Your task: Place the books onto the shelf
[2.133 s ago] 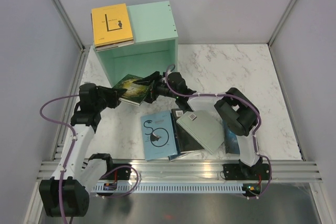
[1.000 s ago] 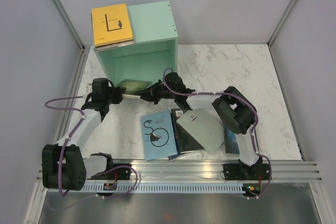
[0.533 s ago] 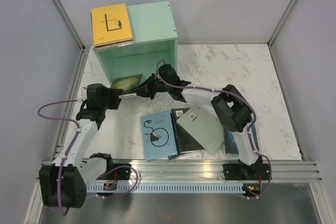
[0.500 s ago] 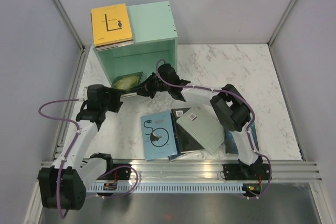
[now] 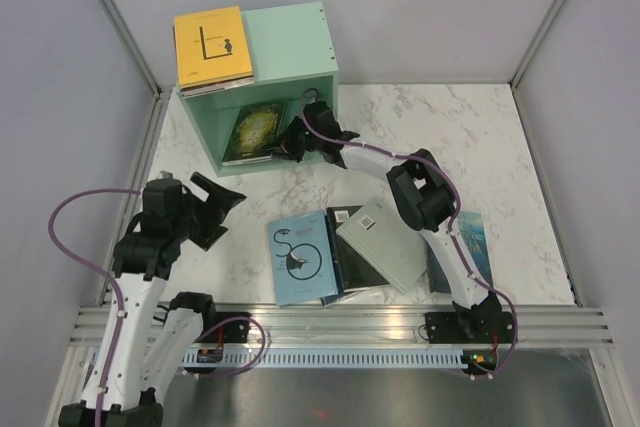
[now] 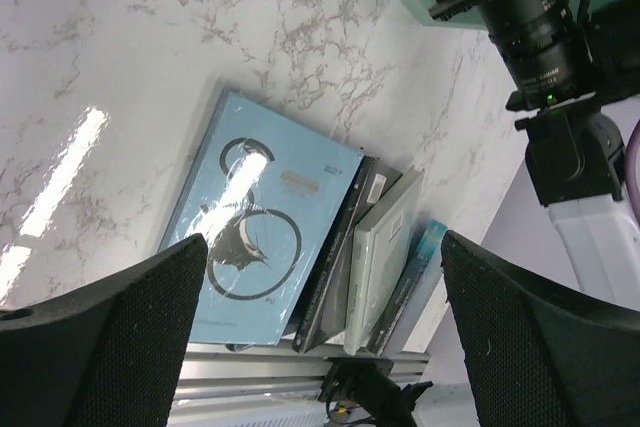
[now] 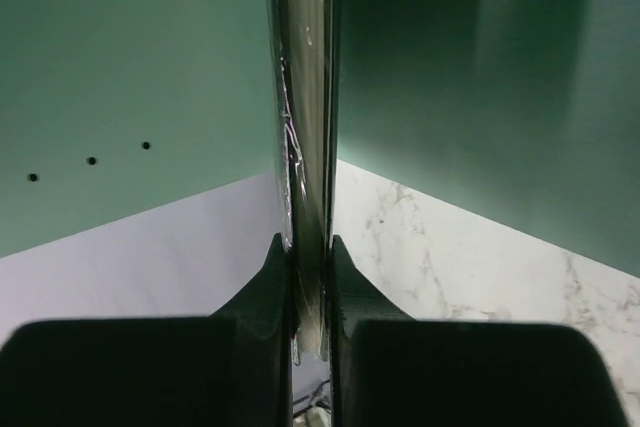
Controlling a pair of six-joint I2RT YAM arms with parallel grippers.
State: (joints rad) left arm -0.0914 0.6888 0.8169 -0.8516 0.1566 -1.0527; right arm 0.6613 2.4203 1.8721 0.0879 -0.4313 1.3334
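We count at least three placed: yellow-orange paperback with another book under it atop mint-green wooden cube shelf, dark gold-art paperback inside it, right fingers clamping its edge. Left fingers spread, empty. Pile of thin paperbacks in front of shelf not yet shelved.

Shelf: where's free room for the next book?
Bare: the shelf top's right half, beside the yellow book; marble right of the shelf. Crowded: inside, where the right gripper clamps the dark book and its arm fills the right side.

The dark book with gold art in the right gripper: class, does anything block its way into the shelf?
Nothing visible does. The dark book with gold art, pinched at its edge by the right gripper, sits within the shelf opening, and the right wrist view shows green panels on both sides of it.
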